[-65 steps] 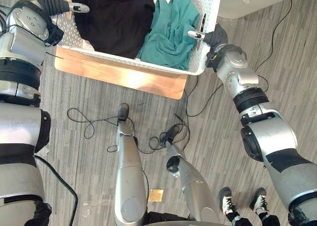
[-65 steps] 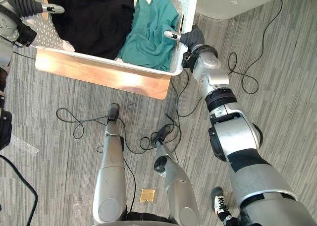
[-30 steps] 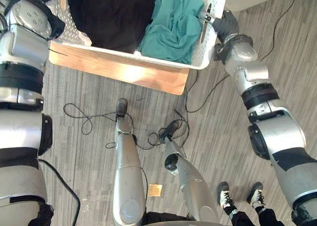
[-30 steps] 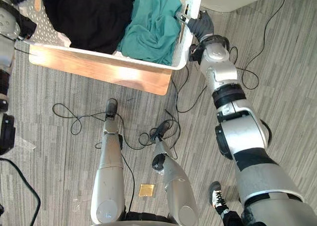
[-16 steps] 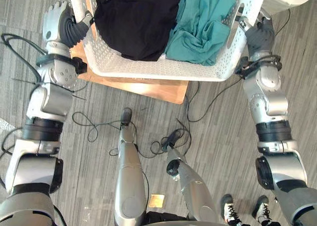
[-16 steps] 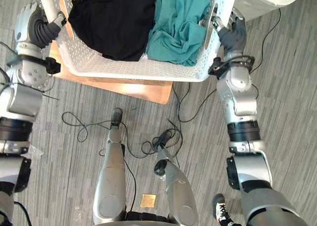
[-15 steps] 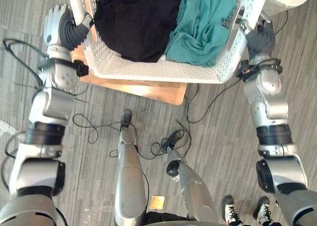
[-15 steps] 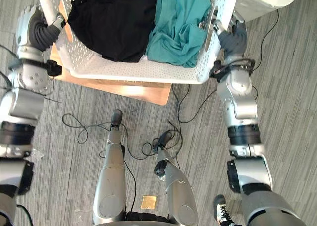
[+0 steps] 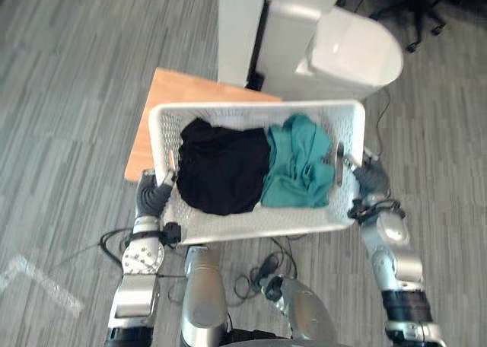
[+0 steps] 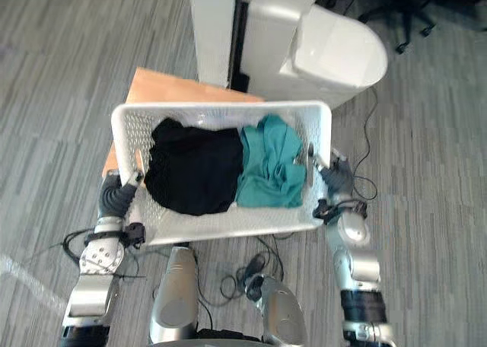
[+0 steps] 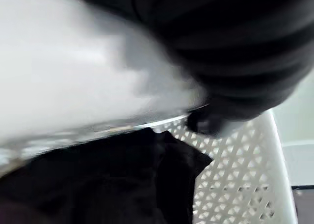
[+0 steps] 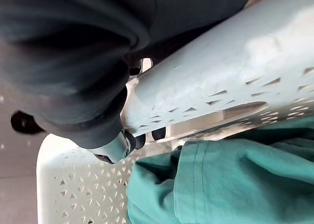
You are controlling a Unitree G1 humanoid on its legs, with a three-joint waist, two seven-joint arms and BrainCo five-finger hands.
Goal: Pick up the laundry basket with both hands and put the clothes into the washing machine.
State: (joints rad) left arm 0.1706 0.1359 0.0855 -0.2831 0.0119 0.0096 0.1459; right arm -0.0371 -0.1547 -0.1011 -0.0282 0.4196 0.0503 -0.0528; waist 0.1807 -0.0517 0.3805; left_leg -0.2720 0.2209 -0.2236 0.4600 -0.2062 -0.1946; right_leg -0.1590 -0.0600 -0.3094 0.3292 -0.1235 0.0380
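Note:
The white perforated laundry basket (image 9: 259,221) hangs lifted between my two hands, in front of the wooden stand (image 9: 163,96). Black clothes (image 9: 224,172) fill its left half and teal clothes (image 9: 297,168) its right half. My left hand (image 9: 156,193) is curled on the basket's left handle, and the left wrist view shows the black cloth (image 11: 98,184) just past it. My right hand (image 9: 369,176) grips the right handle; in the right wrist view its fingers (image 12: 120,145) hook through the slot under the rim (image 12: 221,81), beside the teal cloth (image 12: 235,184). The white washing machine (image 9: 342,54) stands just beyond the basket.
A tall white panel (image 9: 242,27) stands left of the washing machine. A dark office chair (image 9: 411,4) sits at the far right. Grey striped carpet lies all around, with open floor to the left.
The basket has come up off the wooden stand with both hands on its handles. The camera has tilted up, bringing the washing machine into sight.

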